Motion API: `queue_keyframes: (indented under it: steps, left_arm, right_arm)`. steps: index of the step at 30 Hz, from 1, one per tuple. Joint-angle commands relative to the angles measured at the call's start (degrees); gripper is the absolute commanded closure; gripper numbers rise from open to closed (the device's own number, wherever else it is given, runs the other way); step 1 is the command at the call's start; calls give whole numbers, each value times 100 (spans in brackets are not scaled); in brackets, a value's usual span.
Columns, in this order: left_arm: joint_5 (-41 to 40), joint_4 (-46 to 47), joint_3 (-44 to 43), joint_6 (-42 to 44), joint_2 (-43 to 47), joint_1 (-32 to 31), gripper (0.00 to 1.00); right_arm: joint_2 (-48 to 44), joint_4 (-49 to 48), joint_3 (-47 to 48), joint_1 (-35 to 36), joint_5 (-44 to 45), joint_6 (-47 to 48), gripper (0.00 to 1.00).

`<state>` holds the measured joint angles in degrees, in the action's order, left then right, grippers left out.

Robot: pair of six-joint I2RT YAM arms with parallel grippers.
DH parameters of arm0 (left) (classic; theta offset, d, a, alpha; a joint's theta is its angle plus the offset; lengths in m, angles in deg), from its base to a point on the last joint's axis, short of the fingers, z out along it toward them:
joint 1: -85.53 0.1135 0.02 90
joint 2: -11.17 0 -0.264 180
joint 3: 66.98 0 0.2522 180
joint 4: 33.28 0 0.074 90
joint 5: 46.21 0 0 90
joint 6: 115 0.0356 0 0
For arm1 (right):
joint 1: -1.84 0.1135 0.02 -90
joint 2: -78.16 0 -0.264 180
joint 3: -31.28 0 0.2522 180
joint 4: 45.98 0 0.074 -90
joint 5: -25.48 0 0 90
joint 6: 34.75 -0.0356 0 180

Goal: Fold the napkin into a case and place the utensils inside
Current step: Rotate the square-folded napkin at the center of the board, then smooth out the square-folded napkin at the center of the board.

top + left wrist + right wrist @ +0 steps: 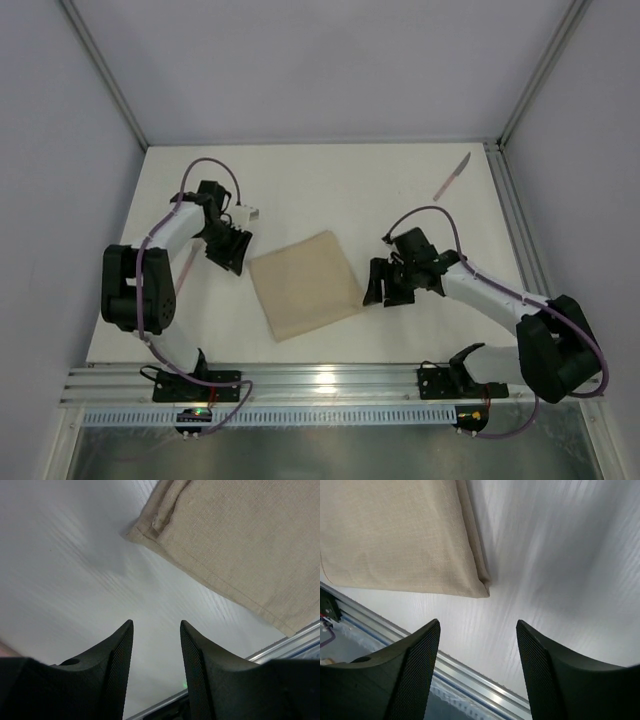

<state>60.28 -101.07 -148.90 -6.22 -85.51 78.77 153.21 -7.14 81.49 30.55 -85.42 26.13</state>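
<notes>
A beige napkin [305, 285], folded into a flat, tilted rectangle, is lying on the white table [330, 190] between the two arms. The left gripper [232, 262] is hanging just beside the cloth's left corner and the right gripper [378, 290] just beside its right corner, each with its fingers standing apart and gripping nothing. A knife [452, 177] with a pinkish handle is lying well apart from the napkin, near the table's far right corner.
</notes>
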Motion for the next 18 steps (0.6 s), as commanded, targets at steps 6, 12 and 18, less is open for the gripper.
queue_keyframes:
  steps: [6, 12, 18]
  left_arm:
    - [117, 216, 84, -243, -245, -369, 55]
    - [109, 866, -83, -525, -202, -404, 58]
    - [144, 919, -171, -481, -614, -589, 59]
  right_arm:
    - [957, 191, 2461, -164, 782, 1479, 51]
    - [2468, -582, 3710, -164, 386, 1972, 67]
    - [3585, -812, 4511, -155, -106, 2086, 67]
